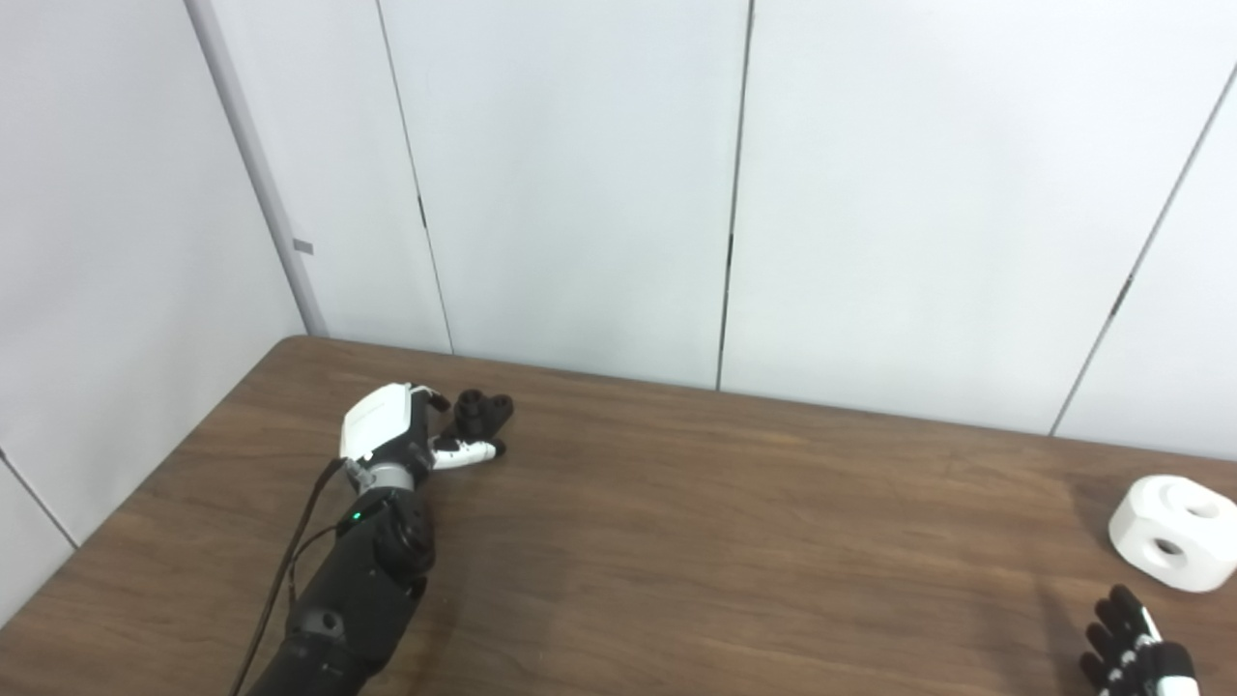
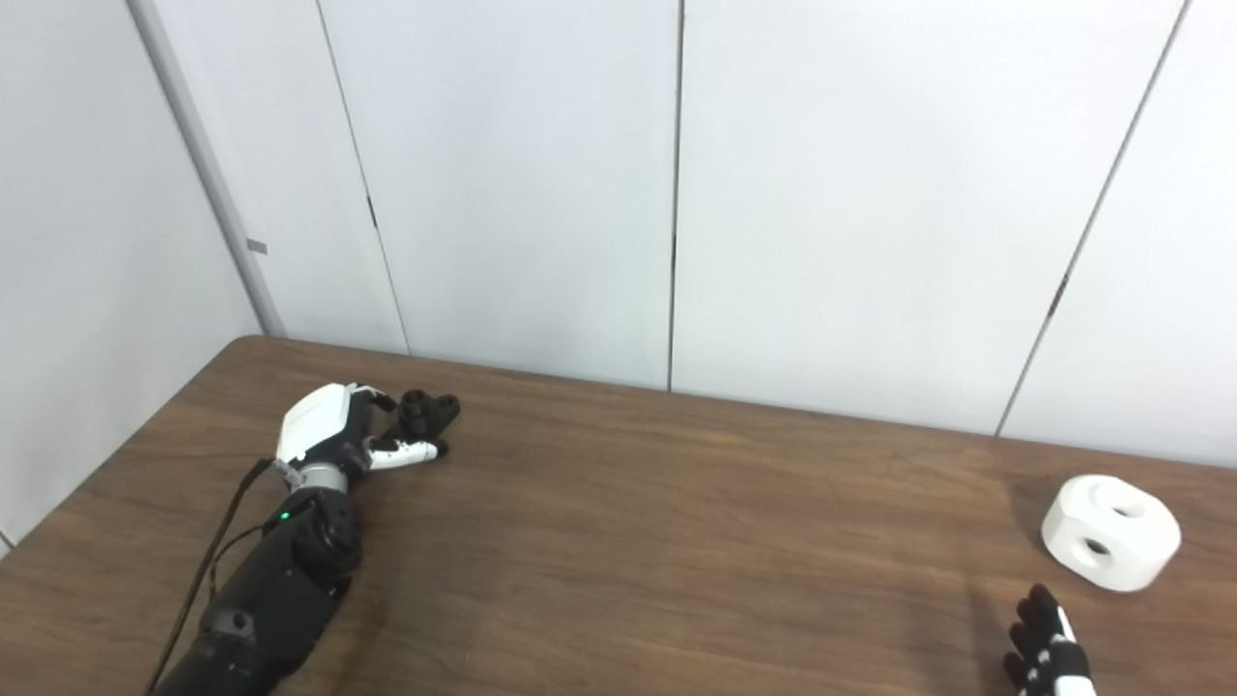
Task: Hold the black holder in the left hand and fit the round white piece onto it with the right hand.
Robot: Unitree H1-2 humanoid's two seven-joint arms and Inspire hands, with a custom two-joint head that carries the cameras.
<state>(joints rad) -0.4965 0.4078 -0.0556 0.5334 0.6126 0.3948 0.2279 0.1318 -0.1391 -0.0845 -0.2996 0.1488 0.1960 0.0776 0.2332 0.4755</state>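
Job's barely begun. Left hand (image 1: 401, 433) is right by the black holder (image 1: 483, 411) at the far left of the table (image 1: 676, 541), fingers around it, can't tell if gripped. Round white piece (image 2: 1111, 532) sits far right, untouched. Right hand (image 2: 1049, 652) is near it, fingers apart, empty. Grabbing & fitting still left.

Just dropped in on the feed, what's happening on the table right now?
The left hand is at the black holder near the table's far left; its fingers are at the holder, but whether it grips it cannot be told. The round white piece sits alone at the far right, untouched. The right hand is just below it at the picture's edge, fingers apart, holding nothing. Nothing is fitted yet.
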